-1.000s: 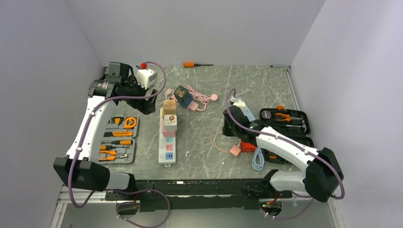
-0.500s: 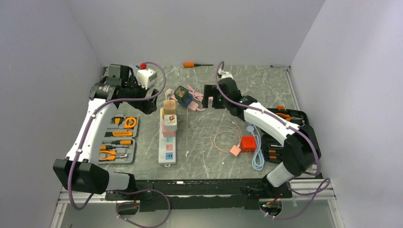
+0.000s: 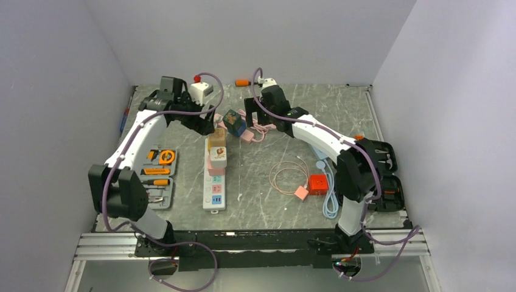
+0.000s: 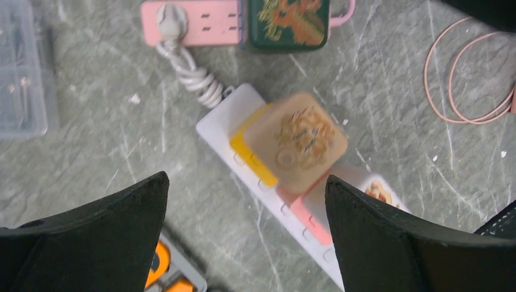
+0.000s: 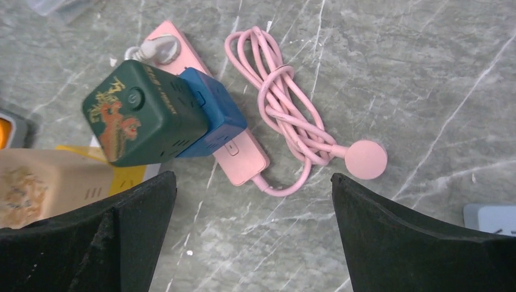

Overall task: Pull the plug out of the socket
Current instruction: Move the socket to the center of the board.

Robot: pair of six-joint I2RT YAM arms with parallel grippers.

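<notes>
Left gripper (image 4: 246,182): fingers spread wide with nothing between them. It hangs over the far end of the power strip (image 3: 214,193).
Right gripper (image 5: 252,179): fingers spread wide, holding nothing. It hangs over the short pink strip (image 5: 243,159).
Power strip: long and white, lying flat on the table (image 3: 341,109) left of centre. It runs from near to far, and its white cord (image 4: 191,76) is coiled at the far end.
Tan plug (image 4: 296,141): a cube seated on the yellow panel (image 4: 251,149) at the far end of the power strip. It lies below the left gripper, closer to one finger than the other.
White plug (image 3: 218,155): seated on the power strip just on the near side of the tan plug.
Pink strip: lies just beyond the far end of the power strip. It carries a dark green cube (image 5: 143,118) and a blue cube (image 5: 210,112), which touch each other.
Pink cord (image 5: 292,115): bundled beside the pink strip and ending in a round disc.
Tool tray (image 3: 152,176): left of the power strip, holding orange-handled tools.
</notes>
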